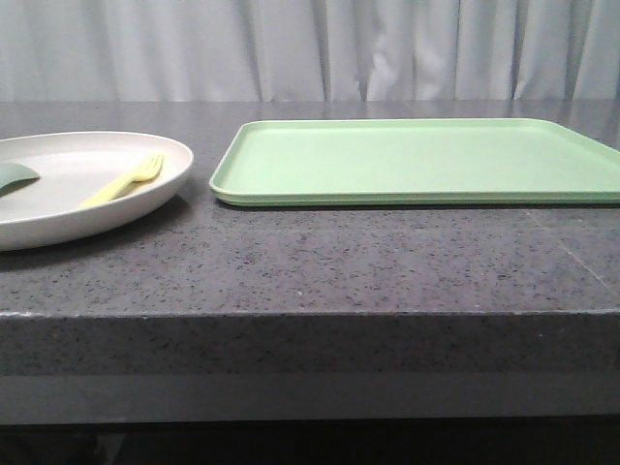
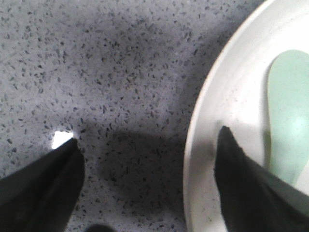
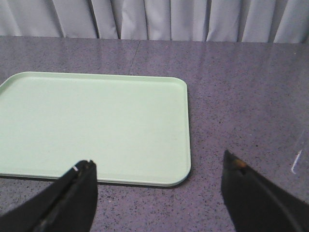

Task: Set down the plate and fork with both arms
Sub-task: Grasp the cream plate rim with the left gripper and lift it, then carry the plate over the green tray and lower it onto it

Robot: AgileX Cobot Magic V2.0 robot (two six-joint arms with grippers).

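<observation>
The plate (image 1: 58, 208) is big, round and cream, with a low raised rim. It sits at the left of the front view, and the frame's left edge cuts it off. The fork (image 1: 124, 180) is small and pale yellow. It lies inside the plate, tines pointing toward the upper right. A grey-green spoon (image 1: 16, 176) lies in the plate too, at the far left.

Just beside the plate, to the right, is a flat light-green tray (image 1: 417, 160). A thin strip of dark speckled worktop (image 1: 320, 262) shows between them. There is lots of bare worktop in front, up to its near edge.

In the left wrist view, the left hand (image 2: 147, 145) is spread wide and holds nothing. One finger is over the plate's rim, the other over the worktop.

The right hand (image 3: 159, 169) is also wide open and holds nothing, short of the tray.
</observation>
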